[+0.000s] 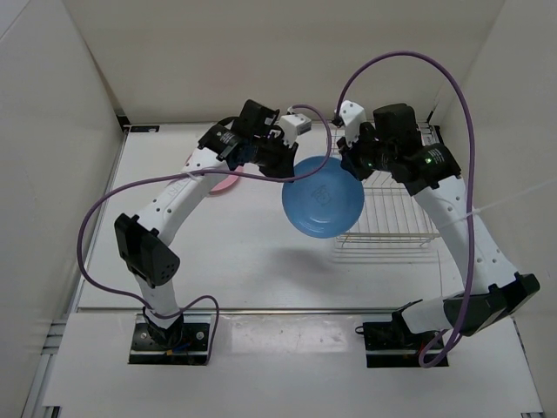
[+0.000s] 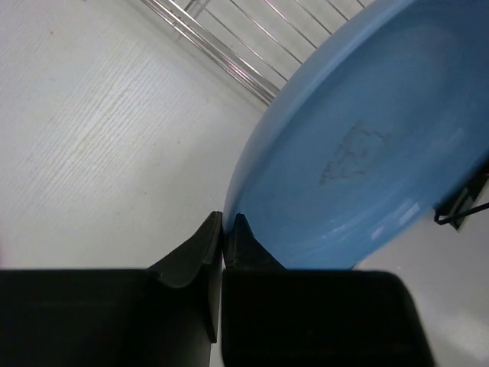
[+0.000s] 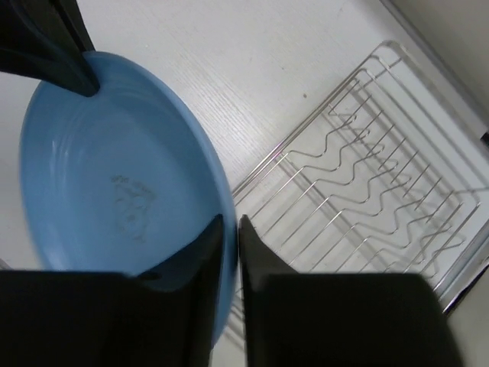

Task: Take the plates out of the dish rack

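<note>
As left fingers [image 2: 191,252] pinch its rim (right fingers [image 3: 195,256] close by), the blue plate [image 1: 322,198] hangs.

- My left arm [image 1: 174,196] goes up from its base at the near edge, bends at the elbow and reaches forward and to the right.
- My left pincer [image 2: 224,223] has its two fingers pressed almost together, nipping the rim of the blue plate [image 1: 322,200].
- My right arm [image 1: 461,218] bows out to the right, then reaches forward and inward.
- My right pincer [image 3: 231,223] is starting to open on the same rim, close by the left one.
- My two wrists are near each other, and the pincers point toward one another.
</note>
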Controlling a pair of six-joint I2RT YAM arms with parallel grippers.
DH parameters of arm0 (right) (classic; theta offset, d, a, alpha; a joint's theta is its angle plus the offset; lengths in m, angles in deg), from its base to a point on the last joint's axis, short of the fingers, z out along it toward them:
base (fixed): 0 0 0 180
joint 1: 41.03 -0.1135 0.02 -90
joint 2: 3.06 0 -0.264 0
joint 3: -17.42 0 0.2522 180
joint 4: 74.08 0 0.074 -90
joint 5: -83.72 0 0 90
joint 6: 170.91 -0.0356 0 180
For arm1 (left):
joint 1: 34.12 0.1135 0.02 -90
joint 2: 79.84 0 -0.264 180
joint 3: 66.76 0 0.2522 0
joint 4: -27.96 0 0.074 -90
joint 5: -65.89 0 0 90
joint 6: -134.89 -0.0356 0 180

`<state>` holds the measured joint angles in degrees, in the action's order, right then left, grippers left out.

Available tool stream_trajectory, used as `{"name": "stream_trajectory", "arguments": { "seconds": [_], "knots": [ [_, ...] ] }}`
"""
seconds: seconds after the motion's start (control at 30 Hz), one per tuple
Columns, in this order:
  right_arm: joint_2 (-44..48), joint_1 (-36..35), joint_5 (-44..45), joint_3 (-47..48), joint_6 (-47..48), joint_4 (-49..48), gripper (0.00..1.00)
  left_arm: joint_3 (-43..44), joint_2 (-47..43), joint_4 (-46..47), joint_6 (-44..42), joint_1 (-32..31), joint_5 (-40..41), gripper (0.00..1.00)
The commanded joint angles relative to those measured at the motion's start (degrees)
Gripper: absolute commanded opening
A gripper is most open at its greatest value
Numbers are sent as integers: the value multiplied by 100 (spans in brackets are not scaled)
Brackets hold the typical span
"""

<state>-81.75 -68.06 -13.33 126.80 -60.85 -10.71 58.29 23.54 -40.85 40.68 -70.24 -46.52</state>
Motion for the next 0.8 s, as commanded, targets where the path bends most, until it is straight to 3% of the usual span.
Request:
{"name": "stream_trajectory", "arguments": {
  "seconds": [0.0,0.07,0.1,0.2,0.3,0.33,0.53,0.67,0.77],
  "knots": [
    [197,4,19,54,-115,-100,19,87,-133,-32,-37,35,175,12],
    [258,4,360,-199,-177,-257,44,-88,-194,168,95,35,560,12],
    [258,4,641,-305,-177,-354,60,-220,-334,257,235,35,1137,12],
    [373,74,1617,-684,-291,-776,66,-853,-685,652,498,210,2143,12],
    [601,408,1680,-815,-344,-891,68,-1144,-818,776,841,850,2514,12],
    [723,522,1680,-895,-344,-891,68,-1144,-819,776,930,1357,2514,12],
    [1417,645,1873,-1571,-230,-1014,73,-398,224,311,1641,3695,521,12],
    [1673,698,1926,-1836,-125,-1014,75,399,1207,187,1756,4313,-332,12],
    [1735,699,1927,-1836,-54,-1014,76,1076,2025,55,1757,4508,-474,12]
  ]
}}
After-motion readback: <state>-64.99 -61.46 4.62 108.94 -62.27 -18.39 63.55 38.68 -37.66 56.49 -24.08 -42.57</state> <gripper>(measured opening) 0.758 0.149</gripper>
